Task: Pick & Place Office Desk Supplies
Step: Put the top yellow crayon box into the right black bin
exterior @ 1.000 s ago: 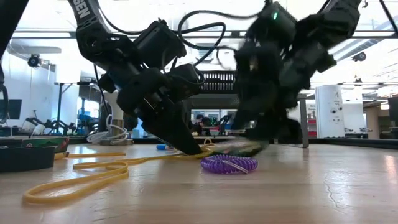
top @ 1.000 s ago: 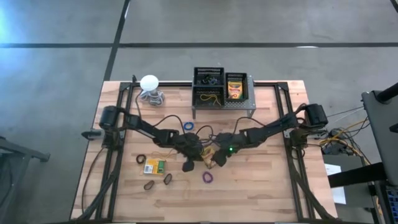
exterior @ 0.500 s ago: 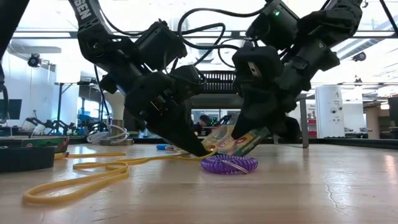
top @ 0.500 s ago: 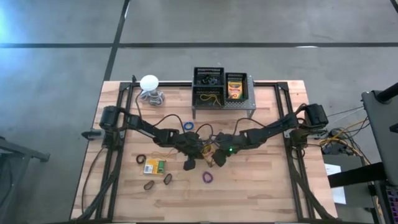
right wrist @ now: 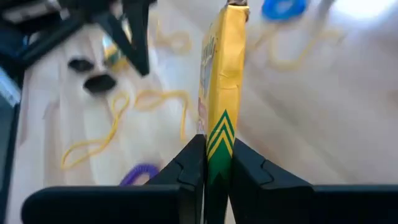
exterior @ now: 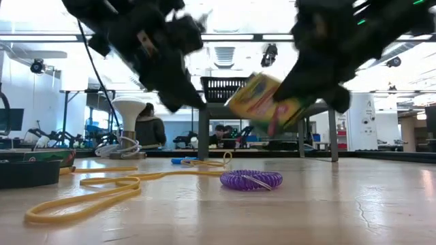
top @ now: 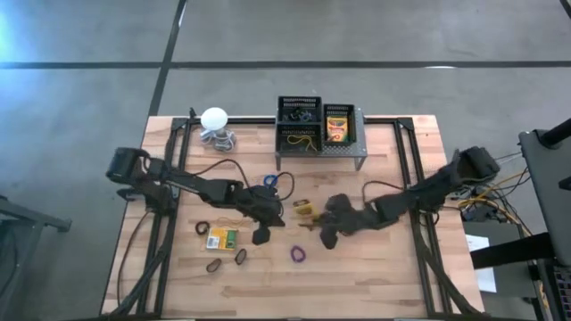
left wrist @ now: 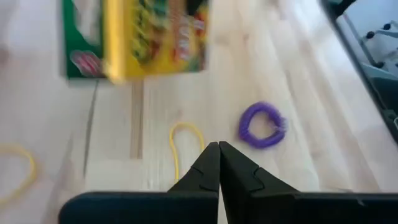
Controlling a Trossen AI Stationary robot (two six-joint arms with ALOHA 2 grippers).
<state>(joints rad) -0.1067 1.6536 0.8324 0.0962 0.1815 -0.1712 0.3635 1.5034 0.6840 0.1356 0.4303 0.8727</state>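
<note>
2 dark jointed arms, black cables (looping), matte pincers

Grey concrete floor; bright ceiling lights overhead.

Overhead, table-level, 2 wrist cams

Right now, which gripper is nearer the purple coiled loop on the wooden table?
Right. The right gripper, shut on a yellow-and-green crayon box, is raised just beyond the purple coiled loop. The left gripper, shut and empty, is farther off to the loop's left.
</note>
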